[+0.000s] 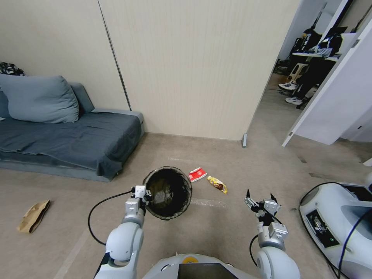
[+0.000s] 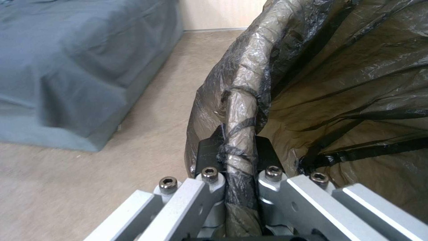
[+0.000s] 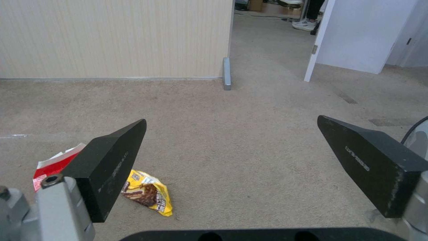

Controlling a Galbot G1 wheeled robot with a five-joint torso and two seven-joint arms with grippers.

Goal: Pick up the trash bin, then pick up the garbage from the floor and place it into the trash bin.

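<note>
The trash bin (image 1: 169, 192), lined with a dark bag, hangs above the carpet with my left gripper (image 1: 146, 195) shut on its near-left rim. In the left wrist view the bag-wrapped rim (image 2: 241, 134) runs between the two fingers of the left gripper (image 2: 240, 150). Garbage lies on the floor just beyond the bin: a red-and-white packet (image 1: 197, 174) (image 3: 56, 164) and a yellow snack wrapper (image 1: 217, 184) (image 3: 148, 193). A crumpled brown paper bag (image 1: 33, 216) lies far left. My right gripper (image 1: 260, 195) (image 3: 232, 139) is open, held above the floor to the right of the wrapper.
A grey sofa (image 1: 69, 139) with a cushion stands at the left against the wall. A white machine base (image 1: 341, 221) with a black cable sits at the right. An open doorway (image 1: 286, 77) leads to another room at the back right.
</note>
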